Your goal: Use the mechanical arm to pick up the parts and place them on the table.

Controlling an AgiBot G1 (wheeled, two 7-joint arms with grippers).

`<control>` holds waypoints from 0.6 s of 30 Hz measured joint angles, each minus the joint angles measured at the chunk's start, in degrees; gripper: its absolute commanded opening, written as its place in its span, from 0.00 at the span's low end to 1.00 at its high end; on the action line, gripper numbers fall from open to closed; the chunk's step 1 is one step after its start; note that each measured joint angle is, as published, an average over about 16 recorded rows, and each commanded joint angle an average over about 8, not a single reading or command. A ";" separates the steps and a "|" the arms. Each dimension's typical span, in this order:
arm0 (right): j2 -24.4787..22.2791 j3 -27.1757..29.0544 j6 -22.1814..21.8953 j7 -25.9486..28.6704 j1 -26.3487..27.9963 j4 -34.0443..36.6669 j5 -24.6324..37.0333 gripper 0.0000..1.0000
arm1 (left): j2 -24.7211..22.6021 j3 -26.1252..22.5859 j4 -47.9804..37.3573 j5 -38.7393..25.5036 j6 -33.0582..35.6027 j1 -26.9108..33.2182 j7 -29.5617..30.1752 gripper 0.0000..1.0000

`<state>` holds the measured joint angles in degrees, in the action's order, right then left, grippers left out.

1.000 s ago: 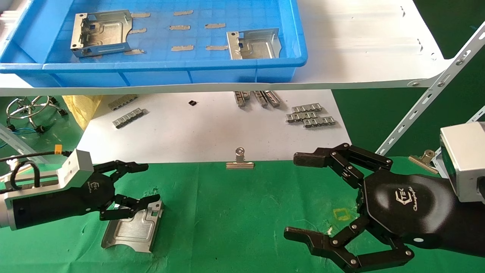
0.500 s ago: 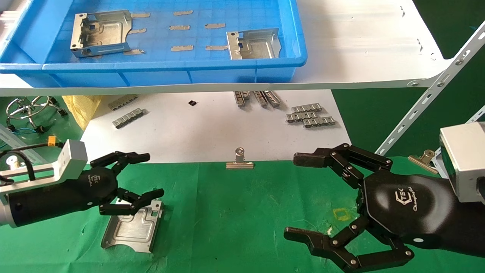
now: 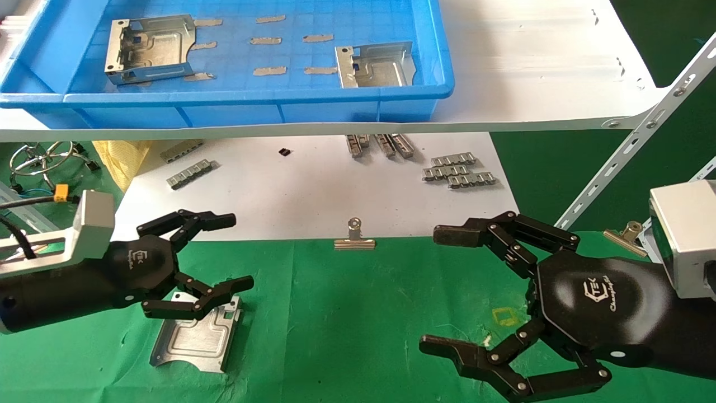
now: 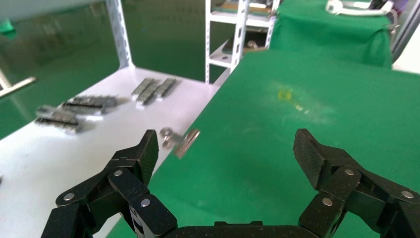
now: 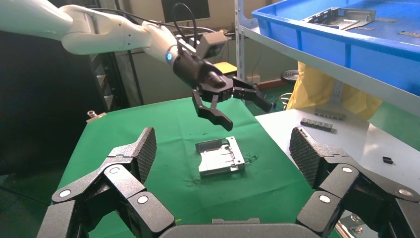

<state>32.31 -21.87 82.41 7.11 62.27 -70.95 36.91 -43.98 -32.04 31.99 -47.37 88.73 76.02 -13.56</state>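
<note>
The left hand (image 3: 215,254) hangs spread wide above the green desk (image 3: 358,313), holding nothing; in the right wrist view the same hand (image 5: 233,106) is clearly in the air, apart from the metal below it. Directly under its lower fingers (image 3: 224,288) lies one sheet-metal bracket (image 3: 193,336), flat on the cloth with its embossed face up and its notched end away from the white board.

The right hand (image 3: 442,291) is also spread wide and empty, hovering over the right side of the desk near a small yellow square mark (image 3: 506,317).

At the far edge of the cloth a silver binder clip (image 3: 354,238) sits midway between the two hands, and a second clip (image 3: 623,235) lies at the right edge.

Beyond it the lower white board (image 3: 313,196) carries groups of small grey ridged connector strips (image 3: 458,170).

On the upper white shelf (image 3: 537,61) stands a blue plastic tray (image 3: 251,109) with two more brackets inside: one (image 3: 150,49) at its left end, the other (image 3: 376,65) near its right front corner, well apart from each other.
</note>
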 measured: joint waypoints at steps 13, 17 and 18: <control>0.00 0.00 0.00 0.00 0.00 0.00 0.00 1.00 | 3.52 6.29 16.33 2.16 -1.19 -5.68 9.55 1.00; 0.00 0.00 0.00 0.00 0.00 0.00 0.00 1.00 | 4.60 8.23 21.36 2.83 -1.56 -7.42 12.49 1.00; 0.00 0.00 0.00 0.00 0.00 0.00 0.00 1.00 | 4.87 8.71 22.61 3.00 -1.65 -7.86 13.22 1.00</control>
<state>32.31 -21.87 82.41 7.10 62.27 -70.95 36.91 -39.11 -23.33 54.60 -44.37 87.08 68.16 -0.34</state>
